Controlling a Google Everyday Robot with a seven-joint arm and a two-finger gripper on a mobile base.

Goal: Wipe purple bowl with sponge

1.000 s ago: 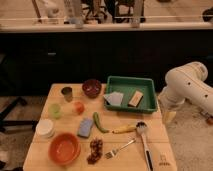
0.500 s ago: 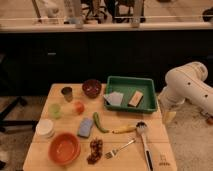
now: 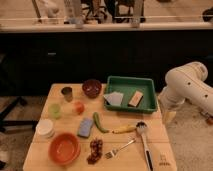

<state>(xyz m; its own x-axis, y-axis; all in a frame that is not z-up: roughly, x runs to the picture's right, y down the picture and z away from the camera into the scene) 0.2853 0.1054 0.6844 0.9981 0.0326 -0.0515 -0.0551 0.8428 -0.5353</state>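
The gripper point(image 3: 170, 116) hangs just off the right edge of the table point(image 3: 122, 116), jaws apart and empty, well apart from both task things. The sponge point(image 3: 85, 127) lies flat mid-table beside a green vegetable point(image 3: 100, 123); it looks light and soft, best pinched across its short sides from above. The purple bowl point(image 3: 92, 88) stands near the far edge, glossy and likely to slide. A mark near the table's front right corner is unreadable
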